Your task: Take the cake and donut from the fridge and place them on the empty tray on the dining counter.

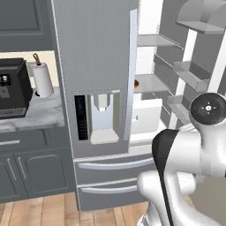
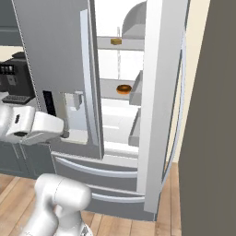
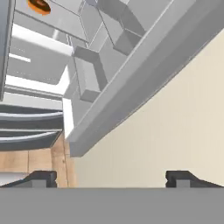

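Squarely ahead stands the fridge [image 1: 95,66], its left door shut and carrying the water dispenser [image 1: 102,117], its right door [image 2: 159,106] swung wide so the white inside shows. Two long drawers [image 1: 112,165] with curved handles run across its base, just above the wooden floor [image 1: 35,212]. A dark panel [image 2: 209,138] rises at the right of the right base view, close beside the open door. In that view the open door's edge and its bins [image 2: 135,90] stand partly in front of the shelves.

Left of the fridge, the wall counter [image 1: 35,114] holds a black coffee machine [image 1: 13,88] near its back edge and a paper towel roll [image 1: 43,79] just beside it, toward the fridge.

On the upper shelf [image 2: 117,44] the cake [image 2: 116,41] sits near the front edge. On the shelf [image 2: 113,87] below, the donut [image 2: 123,89] lies near the middle, well away from the door bins; the left base view catches only a sliver of it past the shut door's handle.

Seen from the hand view, the gripper [image 3: 111,177] has its fingers [image 3: 43,177] spread wide and holds nothing, well apart from both pastries, facing the open door's inner side and a cream wall [image 3: 175,122].
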### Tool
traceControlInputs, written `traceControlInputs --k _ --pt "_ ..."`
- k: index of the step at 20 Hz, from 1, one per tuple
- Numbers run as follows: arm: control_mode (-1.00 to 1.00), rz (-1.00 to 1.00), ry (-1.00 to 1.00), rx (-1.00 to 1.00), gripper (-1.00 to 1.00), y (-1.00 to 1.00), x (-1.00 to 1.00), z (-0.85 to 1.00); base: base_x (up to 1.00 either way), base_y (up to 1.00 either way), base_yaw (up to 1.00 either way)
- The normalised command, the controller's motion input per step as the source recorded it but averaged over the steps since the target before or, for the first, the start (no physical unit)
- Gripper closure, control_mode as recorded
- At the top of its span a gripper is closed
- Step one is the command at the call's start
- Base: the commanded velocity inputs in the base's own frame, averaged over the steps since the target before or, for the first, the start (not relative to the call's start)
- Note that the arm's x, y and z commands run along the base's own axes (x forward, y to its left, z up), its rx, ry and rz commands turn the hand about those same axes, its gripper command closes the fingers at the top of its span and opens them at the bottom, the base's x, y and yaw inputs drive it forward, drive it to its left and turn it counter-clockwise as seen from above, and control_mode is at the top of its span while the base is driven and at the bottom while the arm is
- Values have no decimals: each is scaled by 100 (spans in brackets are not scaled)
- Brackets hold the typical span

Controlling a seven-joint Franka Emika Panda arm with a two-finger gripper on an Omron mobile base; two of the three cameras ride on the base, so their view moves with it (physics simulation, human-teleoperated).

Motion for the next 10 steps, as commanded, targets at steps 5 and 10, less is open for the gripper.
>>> traceControlInputs --k 5,10 --pt "-100 43 -14 24 -100 92 53 -1 0 0 0" --pt "-100 37 -16 26 -100 48 85 14 0 0 0"
